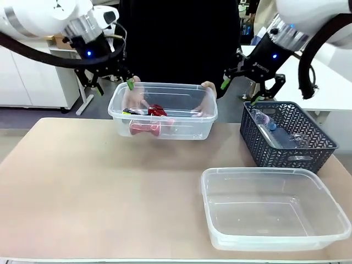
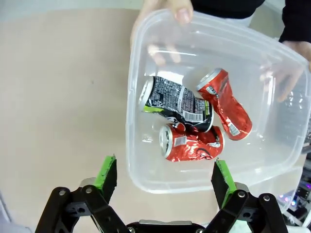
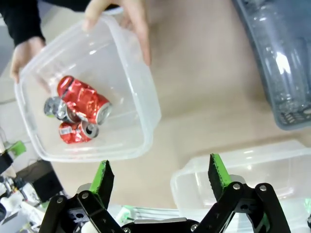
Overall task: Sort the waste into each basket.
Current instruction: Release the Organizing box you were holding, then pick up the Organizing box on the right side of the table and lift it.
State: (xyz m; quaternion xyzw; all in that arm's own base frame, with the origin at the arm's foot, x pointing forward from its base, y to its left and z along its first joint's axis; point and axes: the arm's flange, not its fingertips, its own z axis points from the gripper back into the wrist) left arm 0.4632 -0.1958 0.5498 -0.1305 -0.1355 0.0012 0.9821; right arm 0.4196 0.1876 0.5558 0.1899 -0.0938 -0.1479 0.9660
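Front view | we see red cans (image 1: 144,128) in clear tub (image 1: 165,86), table's (image 1: 82,181) far edge; bottles (image 1: 269,125) in grey basket (image 1: 280,157), right edge | left gripper (image 1: 113,85), right gripper (image 1: 240,91) spread, empty | we judge bottles light, slick, crushable; grip mid-body

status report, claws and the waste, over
Left claw open, right claw open, nothing held. Two red cans and a black can in the far tub. Person's hands grip that tub's ends, in the way. Bottles sit in grey basket.

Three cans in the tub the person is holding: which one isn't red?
The black can with white print and a green rim; the red cans touching it are crumpled.
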